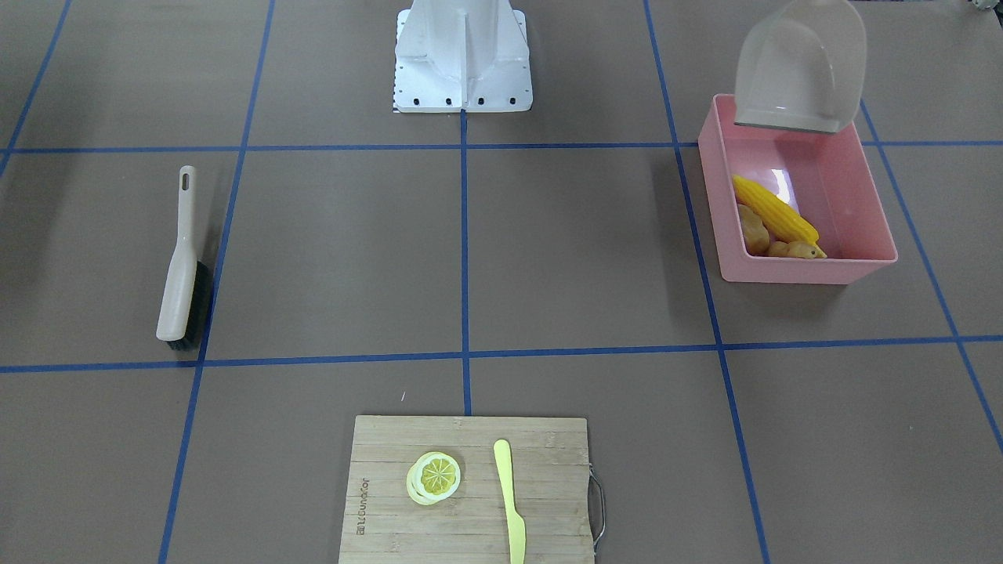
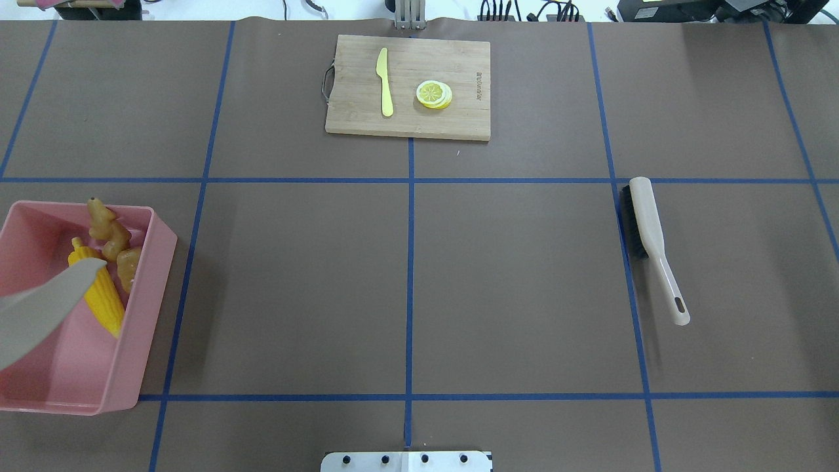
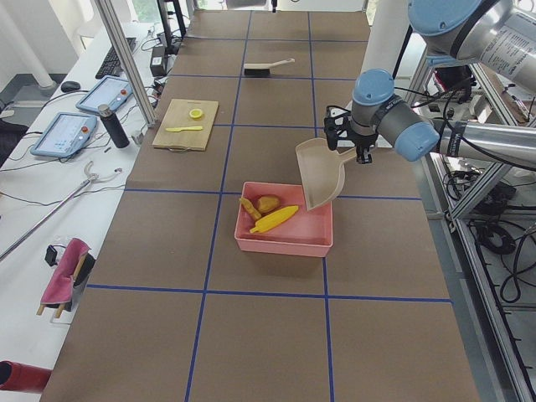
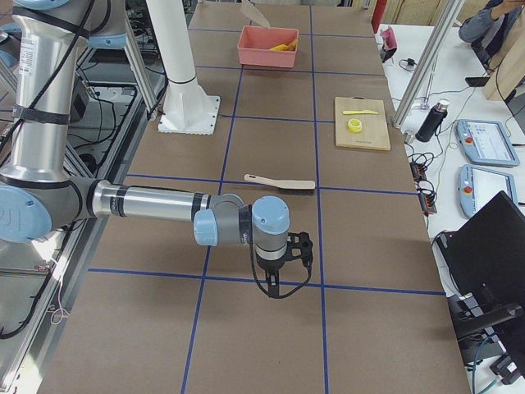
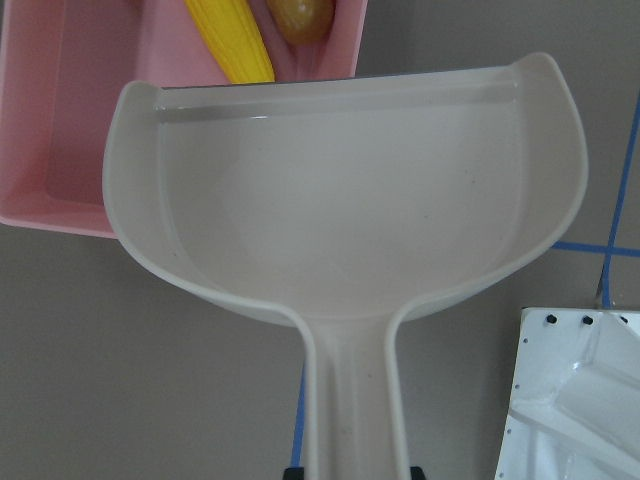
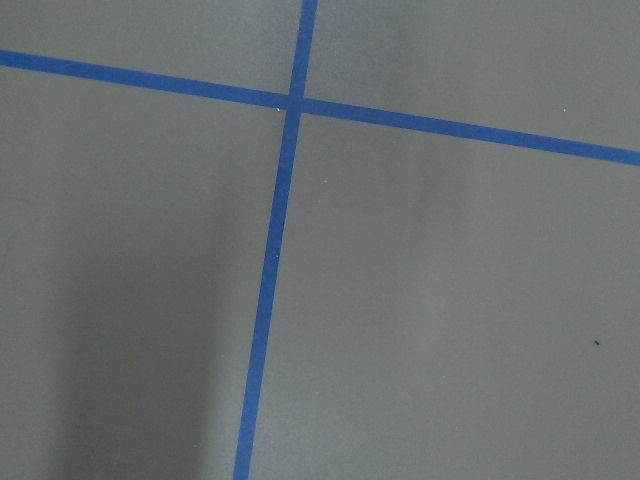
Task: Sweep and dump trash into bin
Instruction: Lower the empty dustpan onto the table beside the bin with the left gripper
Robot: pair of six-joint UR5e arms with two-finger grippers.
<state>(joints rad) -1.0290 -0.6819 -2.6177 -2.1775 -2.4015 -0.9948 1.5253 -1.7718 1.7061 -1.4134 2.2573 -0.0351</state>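
Dustpan [image 2: 39, 308] cut off by overhead view's left edge, covering part of corn cob [image 2: 105, 298] and bin [image 2: 147, 314] floor. Potato [image 3: 268, 203] perhaps hidden behind ginger root [image 1: 754, 227] in front view. Left gripper's jaws closed on dustpan handle, right gripper's wide open.

Both arms: silver tube links, light-blue joint caps, black cabling at wrists; black left gripper [image 3: 350, 144], right gripper [image 4: 280, 268]; white bolted base pedestal [image 1: 462, 59]

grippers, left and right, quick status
left gripper: closed on the dustpan handle, over the bin.
right gripper: wide open, holding nothing visible.
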